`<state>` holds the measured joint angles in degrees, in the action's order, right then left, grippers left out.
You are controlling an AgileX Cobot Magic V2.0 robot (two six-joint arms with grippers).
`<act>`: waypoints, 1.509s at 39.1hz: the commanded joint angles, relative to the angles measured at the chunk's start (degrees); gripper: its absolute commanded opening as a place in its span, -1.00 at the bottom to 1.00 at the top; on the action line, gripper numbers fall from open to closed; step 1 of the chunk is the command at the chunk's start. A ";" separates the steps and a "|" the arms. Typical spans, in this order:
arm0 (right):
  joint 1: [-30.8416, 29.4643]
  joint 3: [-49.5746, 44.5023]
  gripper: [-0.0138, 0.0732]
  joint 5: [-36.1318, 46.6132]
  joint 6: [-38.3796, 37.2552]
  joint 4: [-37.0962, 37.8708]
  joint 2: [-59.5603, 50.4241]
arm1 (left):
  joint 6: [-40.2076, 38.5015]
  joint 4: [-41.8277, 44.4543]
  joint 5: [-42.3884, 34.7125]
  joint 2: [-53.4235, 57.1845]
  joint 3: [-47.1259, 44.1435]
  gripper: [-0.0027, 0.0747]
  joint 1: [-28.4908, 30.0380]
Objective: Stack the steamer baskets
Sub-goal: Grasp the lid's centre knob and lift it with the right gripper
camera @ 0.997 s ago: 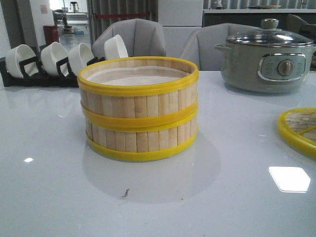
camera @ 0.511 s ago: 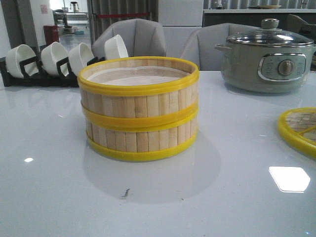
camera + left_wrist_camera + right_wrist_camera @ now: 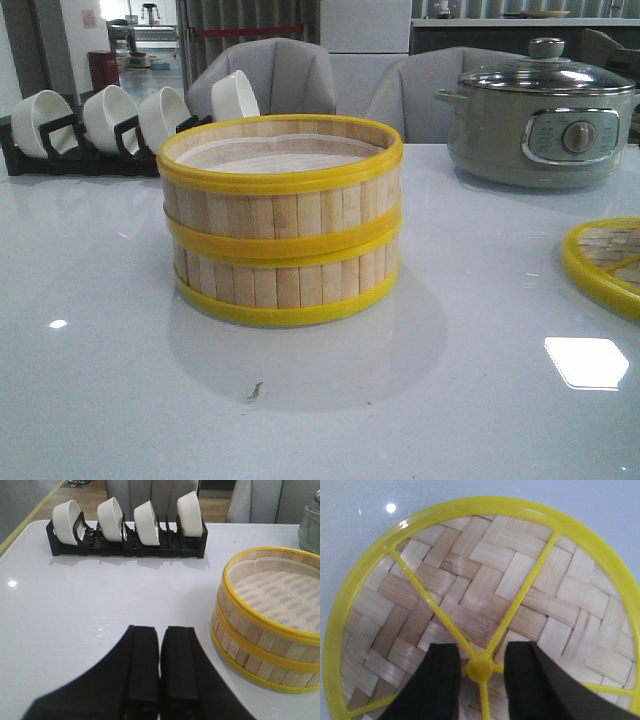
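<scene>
Change: none seen; steamer baskets (image 3: 280, 220) stayed stacked, task still under way.
Left gripper (image 3: 160, 645): beside stack, fingers together, empty.
Right gripper (image 3: 480, 667): parted, straddling the woven lid's (image 3: 470, 595) knob (image 3: 480, 669).

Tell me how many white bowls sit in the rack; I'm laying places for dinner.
4, side by side in the black rack: one at its left end, two in the middle, one at its right end.

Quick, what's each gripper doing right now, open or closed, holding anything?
Left gripper: shut, holding nothing, beside the steamer baskets.
Right gripper: open, fingers either side of the knob on the woven lid, not gripping.
</scene>
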<state>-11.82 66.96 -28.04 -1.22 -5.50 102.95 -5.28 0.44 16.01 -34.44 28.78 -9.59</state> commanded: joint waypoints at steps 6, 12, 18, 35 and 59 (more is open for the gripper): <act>-0.36 1.90 0.10 2.05 0.27 0.25 -1.61 | -0.45 0.00 -4.39 0.05 1.74 -0.69 -0.47; -0.36 1.90 0.10 2.18 0.27 0.25 -0.80 | -0.45 0.00 -4.39 0.05 1.74 -0.69 -0.47; -0.29 1.90 0.10 2.81 0.27 0.13 -0.75 | -0.45 0.00 -4.49 0.05 1.74 -0.69 -0.47; 0.45 1.94 -0.62 1.19 0.27 -1.42 -1.02 | -0.45 0.00 -4.49 0.05 1.74 -0.69 -0.47; 14.24 25.97 -0.62 -14.06 0.27 -1.64 -4.01 | -0.45 0.00 -4.49 0.05 1.74 -0.69 -0.47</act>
<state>0.00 87.18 -42.44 -1.22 -6.14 102.99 -5.28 0.44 16.01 -34.44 28.78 -9.59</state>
